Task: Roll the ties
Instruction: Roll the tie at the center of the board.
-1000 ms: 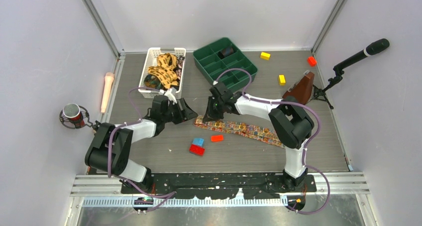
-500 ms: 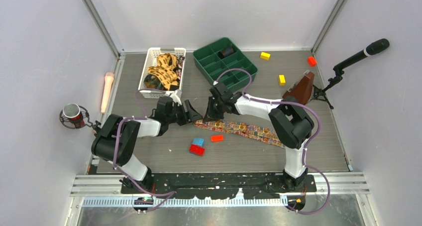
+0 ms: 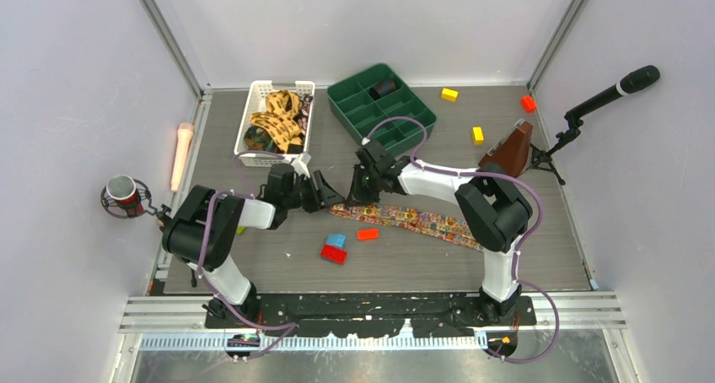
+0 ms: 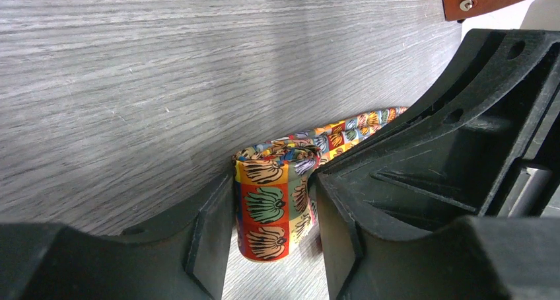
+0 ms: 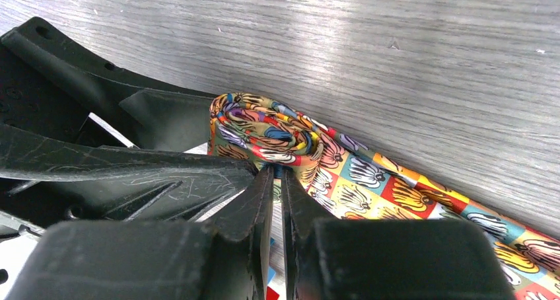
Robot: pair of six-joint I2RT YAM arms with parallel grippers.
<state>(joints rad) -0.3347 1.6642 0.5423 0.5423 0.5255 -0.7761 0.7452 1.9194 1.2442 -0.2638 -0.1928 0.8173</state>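
One tie with a bright square pattern lies flat across the table, and its left end is wound into a small upright roll. My left gripper has a finger against each side of that roll. From the other side my right gripper is shut, its tips pinching the fabric at the roll's centre. In the top view both grippers, left and right, meet at the tie's left end. More ties lie piled in the white basket.
A green divided tray stands behind the right arm. Blue, red and orange blocks lie just in front of the tie. Yellow blocks and a brown wedge are at the back right.
My left gripper has moved right to the tie's rolled end and its jaws have narrowed around the roll. The right gripper has stayed where it was, still shut.
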